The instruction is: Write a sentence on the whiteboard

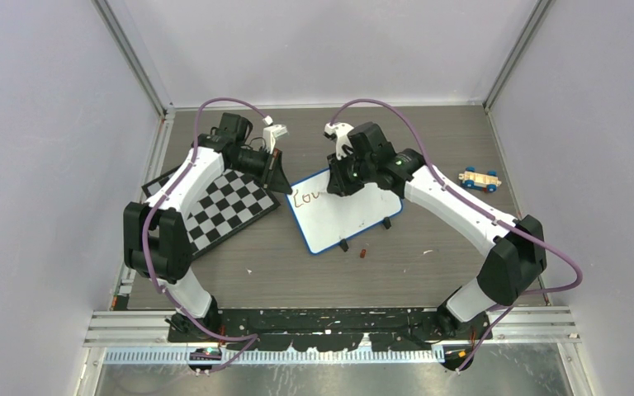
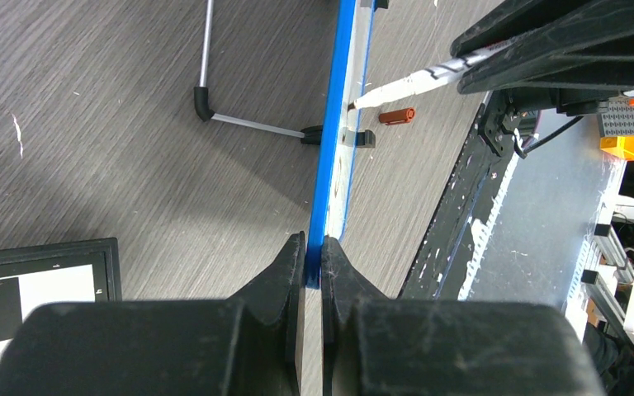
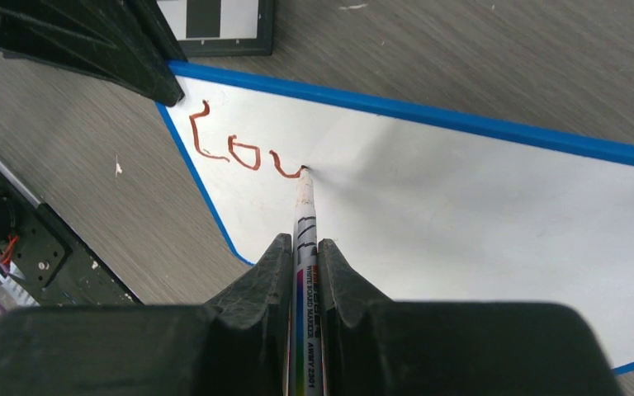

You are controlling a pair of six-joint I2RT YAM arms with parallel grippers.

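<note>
white links and black joints are seen on the left arm point(image 1: 188, 177) and the right arm point(image 1: 454, 206), either side of the whiteboard point(image 1: 338, 223); a purple cable point(image 1: 369, 101) is looped along each.

The chessboard point(image 1: 227, 210) lies left of the whiteboard point(image 1: 338, 224), a toy car point(image 1: 480, 179) well right.

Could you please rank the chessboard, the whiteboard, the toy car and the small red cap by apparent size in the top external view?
1. chessboard and whiteboard: they look alike and the arms partly hide both, so I leave them unranked.
2. toy car.
3. red cap, the smallest.
</note>
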